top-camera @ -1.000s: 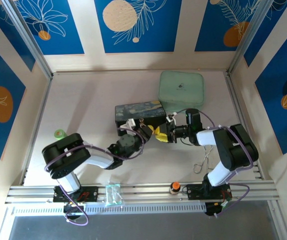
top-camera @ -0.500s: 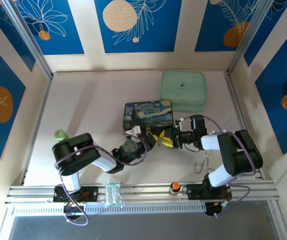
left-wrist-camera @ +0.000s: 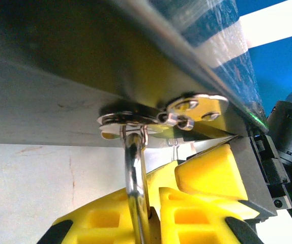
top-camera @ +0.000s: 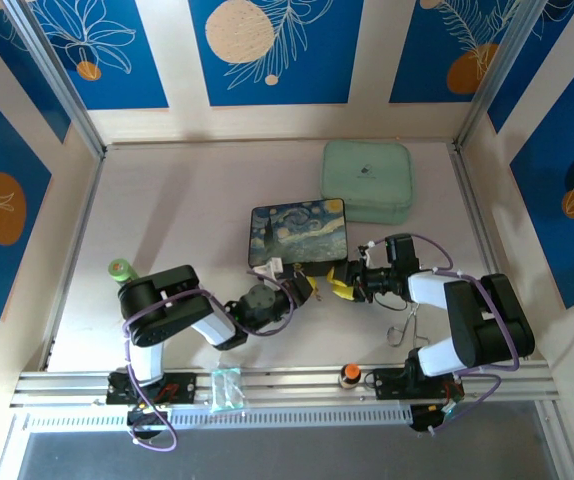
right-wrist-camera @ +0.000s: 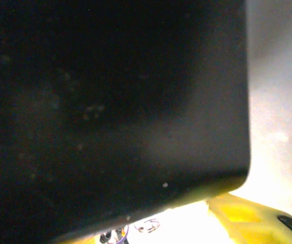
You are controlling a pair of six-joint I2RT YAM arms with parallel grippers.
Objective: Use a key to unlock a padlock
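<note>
Starting at the near rail: small orange-topped object (top-camera: 348,374) at about 6 o'clock of the table (top-camera: 187,200), clear plastic piece (top-camera: 225,388) toward 7. Farther in, silver wire clip (top-camera: 404,325) at 4 o'clock, lying loose beside the right arm; green roll (top-camera: 119,268) at 8 o'clock. Next, left gripper (left-wrist-camera: 153,216) against the near wall of the starry-night box (top-camera: 297,230), yellow fingers (left-wrist-camera: 100,221) pressed in on the thin silver shackle of the padlock (left-wrist-camera: 134,173), hanging from the box's hasp (left-wrist-camera: 161,114); lock body hidden between the pads. Right gripper (top-camera: 342,287) at 3 o'clock of the left one, close beside it; cannot tell whether spread or closed. Farthest, mint-green case (top-camera: 367,180) at 1 o'clock of the box.
</note>
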